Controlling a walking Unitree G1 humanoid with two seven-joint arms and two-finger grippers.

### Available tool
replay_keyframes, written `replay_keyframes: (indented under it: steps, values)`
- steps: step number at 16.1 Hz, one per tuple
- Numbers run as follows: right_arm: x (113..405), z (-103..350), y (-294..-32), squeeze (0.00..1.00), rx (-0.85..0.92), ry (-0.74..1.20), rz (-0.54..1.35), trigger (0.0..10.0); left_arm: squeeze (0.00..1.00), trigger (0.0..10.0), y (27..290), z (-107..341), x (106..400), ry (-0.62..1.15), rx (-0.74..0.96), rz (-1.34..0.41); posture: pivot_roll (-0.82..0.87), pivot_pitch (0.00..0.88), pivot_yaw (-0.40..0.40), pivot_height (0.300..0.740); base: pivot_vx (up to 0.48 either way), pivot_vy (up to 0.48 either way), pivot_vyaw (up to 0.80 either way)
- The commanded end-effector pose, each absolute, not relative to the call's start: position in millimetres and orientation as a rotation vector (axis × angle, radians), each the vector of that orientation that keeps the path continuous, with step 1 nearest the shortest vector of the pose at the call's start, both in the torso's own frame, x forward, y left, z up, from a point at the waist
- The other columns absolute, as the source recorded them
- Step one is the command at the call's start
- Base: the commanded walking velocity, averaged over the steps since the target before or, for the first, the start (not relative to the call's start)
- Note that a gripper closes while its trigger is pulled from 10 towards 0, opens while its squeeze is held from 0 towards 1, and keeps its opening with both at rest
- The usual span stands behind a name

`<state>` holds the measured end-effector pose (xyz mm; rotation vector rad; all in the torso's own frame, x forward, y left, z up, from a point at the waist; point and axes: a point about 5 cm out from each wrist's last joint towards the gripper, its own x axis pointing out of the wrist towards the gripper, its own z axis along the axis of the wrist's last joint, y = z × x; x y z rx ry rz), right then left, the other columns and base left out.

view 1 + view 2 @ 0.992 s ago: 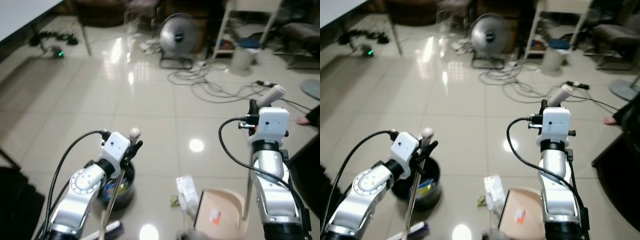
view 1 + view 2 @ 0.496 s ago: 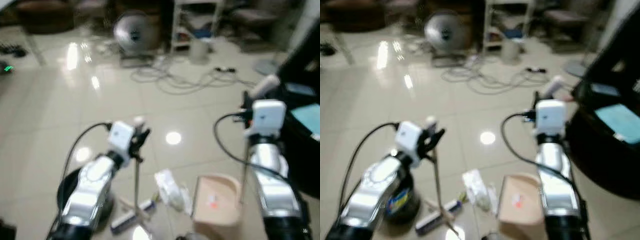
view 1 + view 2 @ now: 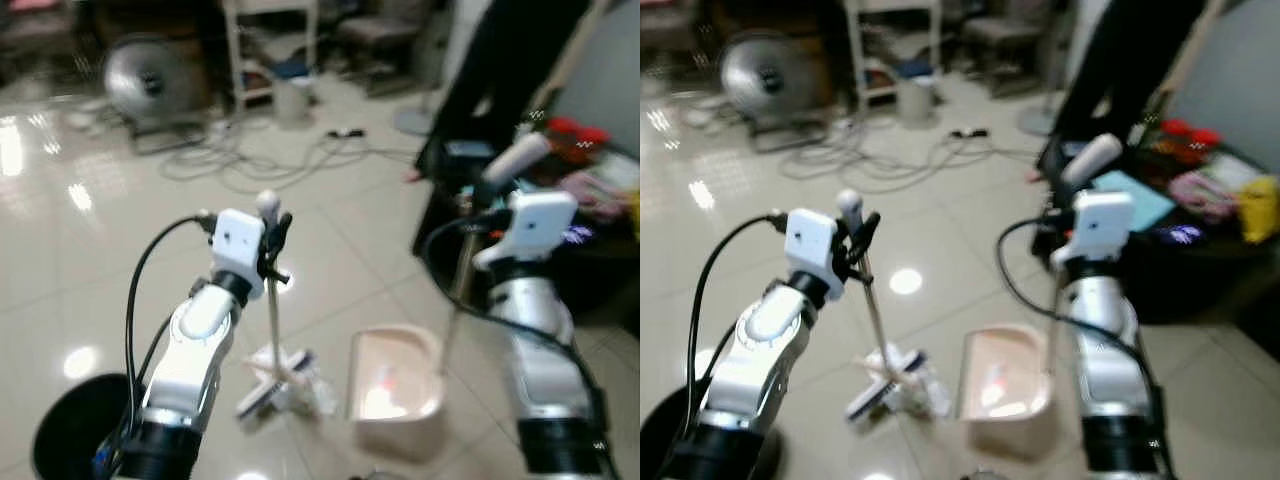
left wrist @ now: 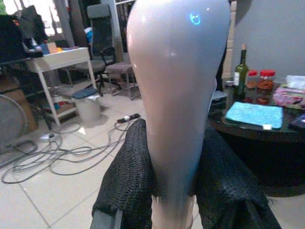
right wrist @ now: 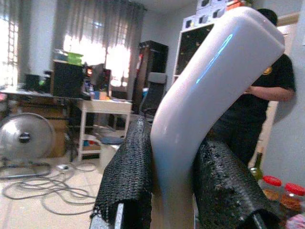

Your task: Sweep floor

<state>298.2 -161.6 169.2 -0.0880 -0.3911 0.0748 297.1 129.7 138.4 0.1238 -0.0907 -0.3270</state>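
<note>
My left gripper (image 3: 272, 238) is shut on the broom handle (image 4: 178, 95), whose thin pole runs down to the broom head (image 3: 272, 388) on the tile floor. Crumpled white litter (image 3: 312, 392) lies against the broom head. Just right of it stands the beige dustpan (image 3: 393, 388), its mouth facing the litter. My right gripper (image 3: 490, 205) is shut on the dustpan handle (image 5: 202, 105), a white grip atop an upright pole (image 3: 458, 290). The wrist views show each pale handle clamped between black fingers (image 4: 125, 186).
A black bin (image 3: 70, 440) sits at the bottom left by my left arm. A dark round table (image 3: 560, 240) with bottles, cloths and clutter stands close on the right, a person (image 3: 500, 70) behind it. Cables (image 3: 260, 165), a fan (image 3: 140, 75) and a white shelf lie farther back.
The camera has swung right: the fan and cables slid left, the dark table and person came into view. The broom head now touches the litter beside the dustpan. Both grips unchanged.
</note>
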Motion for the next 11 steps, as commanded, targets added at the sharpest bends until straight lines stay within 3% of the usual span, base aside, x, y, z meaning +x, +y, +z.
replay_keyframes:
  steps: [1,4,8,11]
  values:
    - [300,168,-156,0.00,-0.115,-0.388,0.106,10.0,0.00,10.0,135,147,299,-0.124,0.165,-0.283,0.00,0.000,-0.004,0.740,0.000,0.000,0.00]
    - [301,158,-157,0.00,-0.187,-0.389,-0.009,10.0,0.00,10.0,138,146,301,-0.130,0.195,-0.252,0.00,0.000,0.000,0.740,0.000,0.000,0.00]
    - [292,152,-155,0.00,0.018,-0.366,0.148,10.0,0.00,10.0,140,146,301,-0.144,0.264,-0.233,0.00,0.000,-0.004,0.740,0.000,0.000,0.00]
    - [287,148,-152,0.00,0.015,-0.362,0.218,10.0,0.00,10.0,141,146,299,-0.147,0.288,-0.243,0.01,0.000,-0.007,0.740,0.000,0.000,0.00]
